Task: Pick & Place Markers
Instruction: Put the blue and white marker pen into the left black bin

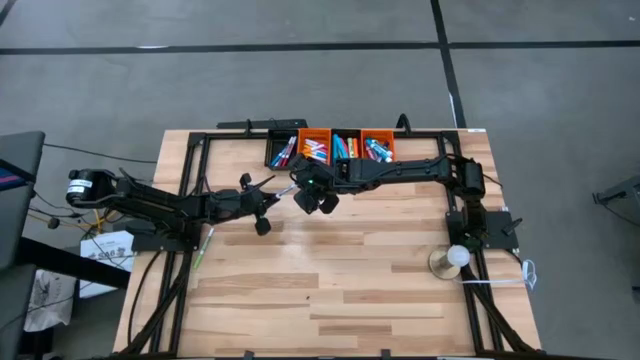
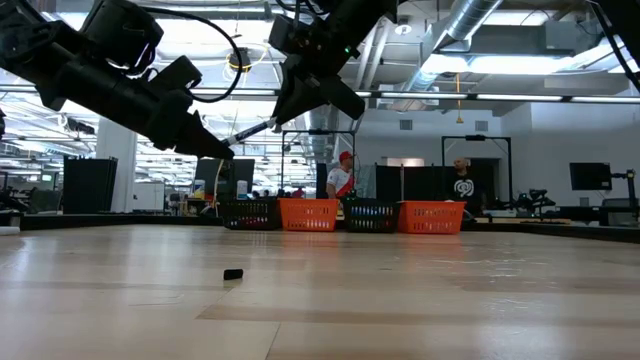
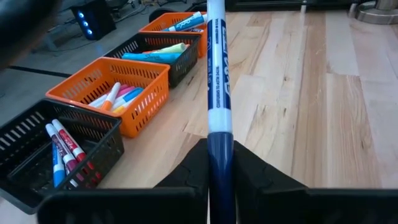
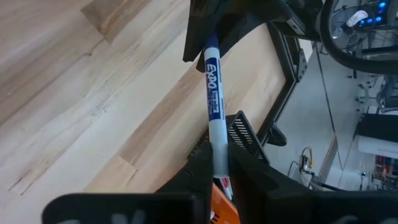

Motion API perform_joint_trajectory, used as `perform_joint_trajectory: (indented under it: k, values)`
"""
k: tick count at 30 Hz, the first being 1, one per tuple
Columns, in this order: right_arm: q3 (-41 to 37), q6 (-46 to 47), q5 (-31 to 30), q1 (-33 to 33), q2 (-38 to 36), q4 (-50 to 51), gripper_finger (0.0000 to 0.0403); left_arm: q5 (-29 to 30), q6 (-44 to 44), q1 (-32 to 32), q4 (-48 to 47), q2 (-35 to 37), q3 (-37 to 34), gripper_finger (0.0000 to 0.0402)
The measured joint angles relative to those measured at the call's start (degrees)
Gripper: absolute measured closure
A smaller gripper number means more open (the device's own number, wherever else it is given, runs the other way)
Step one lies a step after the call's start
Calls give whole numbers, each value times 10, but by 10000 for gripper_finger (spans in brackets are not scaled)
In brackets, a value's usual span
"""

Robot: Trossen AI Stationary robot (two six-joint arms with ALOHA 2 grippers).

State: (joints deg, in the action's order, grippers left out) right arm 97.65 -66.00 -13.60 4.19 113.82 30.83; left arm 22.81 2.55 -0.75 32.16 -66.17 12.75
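The step in hand looks like a hand-over of one blue marker (image 3: 217, 93) in mid-air above the table (image 1: 350, 290), near the row of orange and black bins (image 1: 330, 147), and it will go well only if the taking claw has a firm, square pinch before the other lets go, with neither arm pulling sideways. The left claw (image 3: 219, 168) is pressed tight on the marker's blue end, while the right claw (image 4: 214, 163) pinches the white barrel at the opposite end, so both hold the same marker.
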Motion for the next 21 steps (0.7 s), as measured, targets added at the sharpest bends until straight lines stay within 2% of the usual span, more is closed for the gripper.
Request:
perform_joint_trajectory:
  k: [4,9,16,21]
  values:
    - [0,4,-2,0,0,-4,360,0,0,0,3,0,0,369]
    - [0,5,-30,1,0,-5,328,-4,0,0,13,0,0,368]
    - [0,15,-56,13,0,-5,250,14,-2,-6,17,0,0,368]
    - [0,19,-125,26,0,-3,195,32,-17,-35,17,0,0,367]
